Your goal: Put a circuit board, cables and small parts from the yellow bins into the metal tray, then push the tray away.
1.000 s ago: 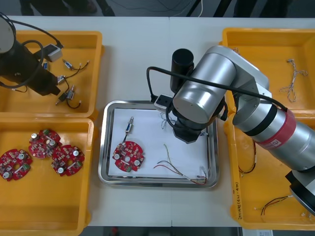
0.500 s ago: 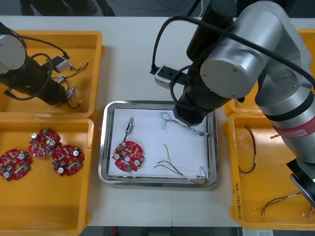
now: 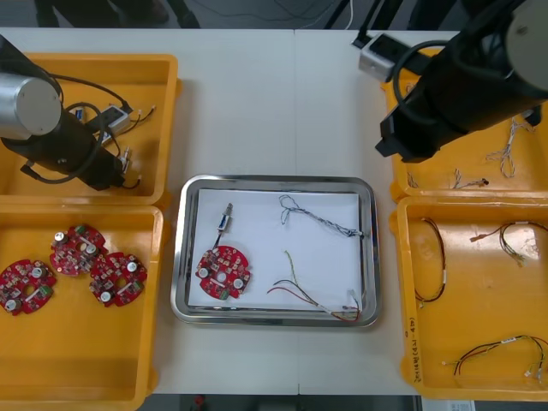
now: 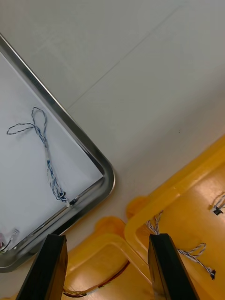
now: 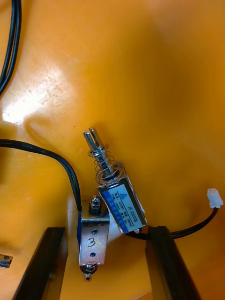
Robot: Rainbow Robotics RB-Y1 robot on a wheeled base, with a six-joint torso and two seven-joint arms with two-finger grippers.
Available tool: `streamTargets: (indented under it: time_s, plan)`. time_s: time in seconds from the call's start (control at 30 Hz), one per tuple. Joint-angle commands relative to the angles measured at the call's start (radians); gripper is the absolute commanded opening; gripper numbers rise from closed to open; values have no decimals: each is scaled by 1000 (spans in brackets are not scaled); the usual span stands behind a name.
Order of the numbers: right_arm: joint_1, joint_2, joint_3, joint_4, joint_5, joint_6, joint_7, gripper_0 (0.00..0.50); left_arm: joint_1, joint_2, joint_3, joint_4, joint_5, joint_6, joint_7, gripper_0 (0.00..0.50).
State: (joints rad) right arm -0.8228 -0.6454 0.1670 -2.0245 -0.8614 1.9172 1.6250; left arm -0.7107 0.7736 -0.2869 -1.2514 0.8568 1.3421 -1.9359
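Up close, the left wrist view shows 2 small metal parts [image 5: 115, 197] lying ungripped between the wide-spread fingers of the left gripper [image 5: 101, 232] in a yellow bin [image 5: 164, 93]; from the front, the arm covers them. The right gripper [image 4: 107, 241], equally wide and empty, hangs near a corner of the metal tray [image 4: 96, 161].

A pale table [image 3: 257, 103], seamed down its middle, ends at a dark floor [image 3: 244, 12] where thin cords [image 3: 295, 14] trail.

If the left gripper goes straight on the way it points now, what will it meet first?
Probably the small metal part with a blue label, on the yellow bin floor ahead of the left gripper, jaws open.
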Motion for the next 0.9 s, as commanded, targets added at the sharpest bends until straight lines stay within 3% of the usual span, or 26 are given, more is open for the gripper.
streamTargets:
  time_s: [0.03, 0.1, 0.27, 0.53, 0.73, 0.9]
  plan:
    - [11, -99, -118, -20, -16, 3, -31, 500, 16, -11, -6, -6, -10, -15, -32, 143]
    - [27, -126, -138, -19, -13, 3, -37, 500, 14, -11, -6, -5, -10, -14, -32, 0]
    - [70, -180, -192, -19, -10, 3, -63, 500, 16, -11, -5, -6, -7, -14, -29, 0]
    - [162, -224, -304, -16, 1, 3, -212, 500, 16, -7, 3, -6, -1, -11, -17, 0]
    - [246, -267, -351, -16, 32, 3, -217, 500, 14, -7, 43, -8, -1, 29, -20, 0]
    - [350, -267, -435, -16, 16, 3, -218, 500, 14, -5, 86, -37, -12, 86, -25, 0]
